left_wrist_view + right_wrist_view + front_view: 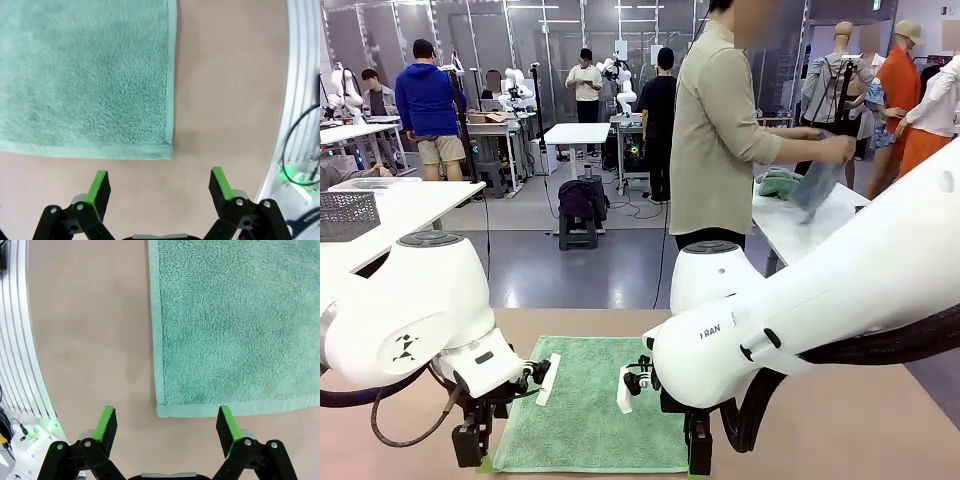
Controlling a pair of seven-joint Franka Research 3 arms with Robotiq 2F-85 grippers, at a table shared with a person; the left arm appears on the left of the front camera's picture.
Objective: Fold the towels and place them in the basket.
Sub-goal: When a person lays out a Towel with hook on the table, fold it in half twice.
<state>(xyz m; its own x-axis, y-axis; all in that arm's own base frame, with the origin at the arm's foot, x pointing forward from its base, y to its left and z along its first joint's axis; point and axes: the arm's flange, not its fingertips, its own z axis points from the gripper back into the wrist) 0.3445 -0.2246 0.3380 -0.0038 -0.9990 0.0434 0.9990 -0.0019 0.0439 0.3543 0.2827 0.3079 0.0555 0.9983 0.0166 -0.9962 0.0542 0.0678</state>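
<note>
Front view: a mint green towel (590,405) lies flat and unfolded on the tan worktop (840,420), between the two white arms, with its near edge toward the robot.
Left hand (160,182): jaws spread wide with nothing between them. It points down at bare worktop just off the towel's near corner.
Left wrist view: the towel's hemmed corner lies just beyond the gap between the green pads (98,185), apart from both.
Right hand (165,420): jaws equally wide and empty, over the towel's other near corner.
Right wrist view: the corner sits between the two fingers. One pad overlaps the towel's hem, the other is over bare worktop. Whether it touches the cloth cannot be told.
Person (715,130): stands beyond the far edge, turned toward a white side table (790,230).
Person's hands (840,148): hold a grey-blue towel (817,185) up over that table.
Side table: a crumpled green cloth (778,183) lies on it, just beside the held towel.
Far left: a light grey perforated basket (348,215) stands on another white table.
</note>
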